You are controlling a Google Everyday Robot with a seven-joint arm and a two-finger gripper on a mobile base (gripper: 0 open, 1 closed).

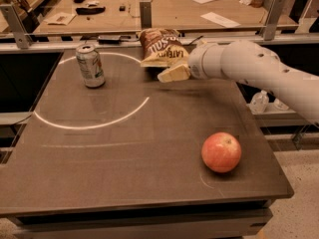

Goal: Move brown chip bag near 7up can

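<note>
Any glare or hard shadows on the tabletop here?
Camera view: warm, dim light; no strong glare on the table; soft shadow under the apple; gripper, at the lower right edge of the brown chip bag, and 7up can both plainly lit.

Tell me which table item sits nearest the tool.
The chip bag at the far edge: the tool is right at its lower edge. The can stands well apart, and the apple lies near the front.
</note>
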